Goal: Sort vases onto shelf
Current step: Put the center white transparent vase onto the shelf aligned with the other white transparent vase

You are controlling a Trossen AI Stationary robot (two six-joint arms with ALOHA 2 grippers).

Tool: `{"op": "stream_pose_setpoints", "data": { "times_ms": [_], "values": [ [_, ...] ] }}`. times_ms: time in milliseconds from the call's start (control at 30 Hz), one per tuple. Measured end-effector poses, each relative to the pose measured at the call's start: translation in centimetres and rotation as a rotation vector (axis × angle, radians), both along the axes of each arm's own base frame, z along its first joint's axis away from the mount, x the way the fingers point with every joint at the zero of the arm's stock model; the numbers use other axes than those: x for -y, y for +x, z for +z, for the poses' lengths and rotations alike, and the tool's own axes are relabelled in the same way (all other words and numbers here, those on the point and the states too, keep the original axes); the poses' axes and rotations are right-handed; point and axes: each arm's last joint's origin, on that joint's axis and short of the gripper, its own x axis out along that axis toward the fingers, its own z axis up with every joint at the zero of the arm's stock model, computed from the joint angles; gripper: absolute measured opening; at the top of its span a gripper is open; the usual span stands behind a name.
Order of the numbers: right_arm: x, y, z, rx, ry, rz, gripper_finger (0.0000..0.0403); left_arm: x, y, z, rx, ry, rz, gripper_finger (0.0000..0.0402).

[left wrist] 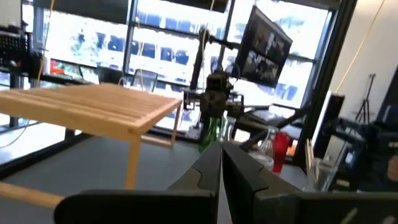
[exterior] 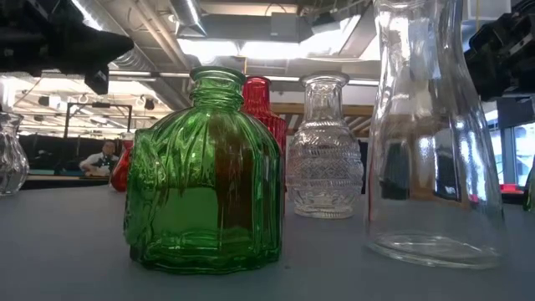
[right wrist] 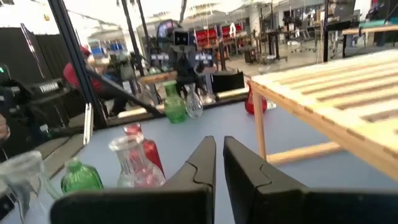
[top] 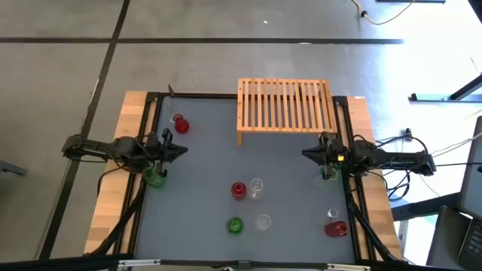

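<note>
- The left gripper (top: pixel 183 150) hangs at the left side of the grey table (top: pixel 203 196), and its two dark fingers (left wrist: pixel 205 171) are pressed together with nothing between them. The right gripper (top: pixel 306 153) hangs at the right side, clenched too and just as empty.
- The wooden slat shelf (top: pixel 286 105) stands at the far edge of the table, and no vase is on it yet — the sorting is not begun.
- A green vase (top: pixel 155 178) stands just under the left arm, and a small green-tinted vase (top: pixel 329 174) stands just under the right arm. If an arm drops down without looking, it could knock one over, and glass can roll or break.
- A red vase (top: pixel 239 190) and a clear vase (top: pixel 257 188) stand very near each other in the middle. Reaching for one could bump the other.
- A green bottle vase (top: pixel 235 224) and a clear one (top: pixel 262 222) stand near the front edge. A push could send them off the table.
- A red vase (top: pixel 337 229) stands by the right frame rail with a clear vase (top: pixel 332 214) just beside it, so the fingers may hit the rail there.
- A red vase (top: pixel 182 126) with a clear one (top: pixel 177 118) stands near the far left corner.
- The glass is smooth and the necks are thin — a weak pinch could let a vase slip out.
- The shelf top has gaps between the slats, so a small vase set down crooked could tip over.
</note>
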Motion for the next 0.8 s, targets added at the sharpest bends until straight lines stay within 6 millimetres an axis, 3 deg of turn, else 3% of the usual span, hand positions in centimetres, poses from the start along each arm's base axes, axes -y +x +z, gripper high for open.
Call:
{"op": "stream_pose_setpoints", "data": {
  "times_ms": [200,300,467,700,800],
  "values": [
    [0.0,0.0,0.6,0.068,0.174,0.012,0.0023,0.3,-0.3,1.6,0.164,0.042,-0.095,0.0010],
    [0.1,-0.2,1.4,0.152,0.168,-0.009,0.0023,0.4,-0.2,2.2,0.211,0.091,-0.129,0.0008],
    [0.1,-0.4,2.4,0.259,0.072,-0.024,0.0023,0.5,0.8,3.5,0.133,0.117,-0.096,0.0001],
    [0.2,-0.2,1.5,0.142,-0.214,-0.083,0.0023,1.0,4.9,7.8,0.002,0.174,-0.061,0.0001],
    [0.2,-0.4,2.4,0.228,-0.223,-0.115,0.0023,1.4,7.5,9.2,-0.055,0.180,-0.054,0.0001]
  ]
}}
